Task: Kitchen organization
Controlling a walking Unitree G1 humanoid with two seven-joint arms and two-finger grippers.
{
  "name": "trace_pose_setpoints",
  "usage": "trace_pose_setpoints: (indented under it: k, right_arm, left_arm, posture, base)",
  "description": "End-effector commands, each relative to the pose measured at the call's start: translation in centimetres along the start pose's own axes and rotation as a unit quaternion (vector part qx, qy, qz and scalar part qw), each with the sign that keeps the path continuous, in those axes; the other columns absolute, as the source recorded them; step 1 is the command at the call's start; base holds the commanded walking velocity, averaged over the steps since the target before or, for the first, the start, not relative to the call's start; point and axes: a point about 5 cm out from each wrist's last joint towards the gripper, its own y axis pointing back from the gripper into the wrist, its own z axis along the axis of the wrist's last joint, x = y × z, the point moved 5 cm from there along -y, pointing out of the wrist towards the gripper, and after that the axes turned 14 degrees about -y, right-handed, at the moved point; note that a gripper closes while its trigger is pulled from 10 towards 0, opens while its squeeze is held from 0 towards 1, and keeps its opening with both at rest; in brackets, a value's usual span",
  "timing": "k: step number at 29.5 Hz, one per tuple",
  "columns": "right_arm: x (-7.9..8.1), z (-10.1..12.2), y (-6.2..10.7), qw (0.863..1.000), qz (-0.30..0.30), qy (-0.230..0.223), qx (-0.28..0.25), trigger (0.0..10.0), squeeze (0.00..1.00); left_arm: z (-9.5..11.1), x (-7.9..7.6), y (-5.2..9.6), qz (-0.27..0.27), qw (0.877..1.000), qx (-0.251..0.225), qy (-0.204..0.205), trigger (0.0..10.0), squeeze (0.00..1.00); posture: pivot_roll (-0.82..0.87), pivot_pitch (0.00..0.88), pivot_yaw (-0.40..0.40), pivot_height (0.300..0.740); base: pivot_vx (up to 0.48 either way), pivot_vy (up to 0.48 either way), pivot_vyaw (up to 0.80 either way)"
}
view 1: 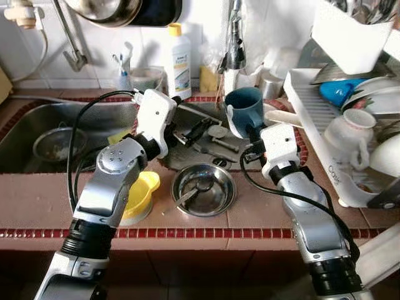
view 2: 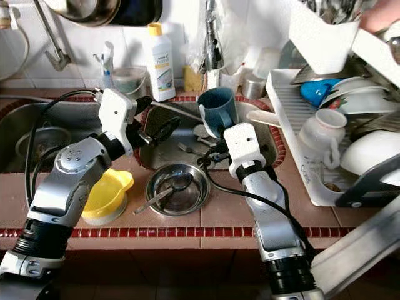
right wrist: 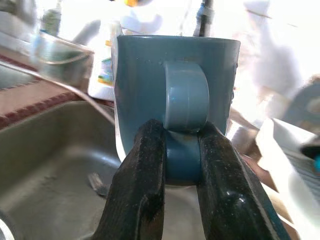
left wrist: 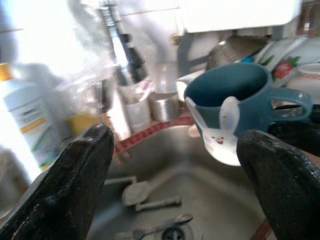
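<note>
Blue ceramic, with a white rabbit face on its side, the mug (view 1: 244,110) hangs in the air over the right-hand sink basin (view 1: 187,156), held by the right gripper (right wrist: 180,150), whose two black fingers (right wrist: 142,185) pinch the lower part of the mug's handle from either side (the right wrist view shows the loop of the handle sitting just above the pinch). The mug is upright, slightly tilted, with its mouth facing up and toward the far wall. The left gripper (view 1: 199,131) reaches in from the left over the same basin, its jaws spread wide and holding nothing, pointed toward the mug but apart from it. Cutlery lies on the floor of the basin below, near the drain. On the near tiled counter sits a steel bowl (view 1: 204,189) with a spoon in it, and just left of that a yellow bowl (view 1: 140,195), partly hidden behind the left arm. To the right stands a white dish rack (view 1: 325,156) holding a white cup (view 1: 347,134) and plates. At the far wall a white bottle with a yellow cap (view 1: 179,60) stands behind the sinks, left of the tap (view 1: 234,44).
</note>
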Motion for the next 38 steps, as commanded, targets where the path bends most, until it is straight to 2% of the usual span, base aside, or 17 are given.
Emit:
trace_pose_setpoints:
  k: [1,7,10,31,38]
  right_arm:
    - [0.01,0.59,-0.06,1.000,0.001,0.001,-0.010,10.0,0.00]
    - [0.03,0.51,-0.01,1.000,0.001,0.000,-0.008,10.0,0.00]
    - [0.02,0.50,0.01,1.000,0.001,0.000,-0.008,10.0,0.00]
    - [-0.10,0.69,-0.12,1.000,0.000,-0.002,-0.011,10.0,0.00]
    - [0.19,1.47,-0.21,1.000,0.000,-0.006,-0.023,10.0,0.00]
  left_arm:
    - [0.36,-0.15,0.03,-0.006,1.000,-0.004,-0.006,10.0,0.00]
    - [0.56,-0.24,0.02,-0.008,1.000,-0.009,-0.006,10.0,0.00]
    - [0.41,-0.09,0.00,0.000,1.000,0.001,-0.011,10.0,0.00]
    - [0.59,-0.35,0.25,-0.010,1.000,-0.007,-0.005,10.0,0.00]
    - [0.79,-0.19,0.44,-0.012,1.000,-0.010,-0.010,10.0,0.00]
  posture:
    - [-0.14,0.067,0.047,0.740]
    - [-0.14,0.069,0.047,0.740]
    - [-0.14,0.070,0.048,0.740]
    - [-0.14,0.069,0.048,0.740]
    - [-0.14,0.072,0.051,0.740]
  base:
    - [0.292,0.000,0.00]
    - [0.287,0.000,0.00]
    - [0.000,0.000,0.00]
    - [0.000,0.000,0.00]
    - [0.000,0.000,0.00]
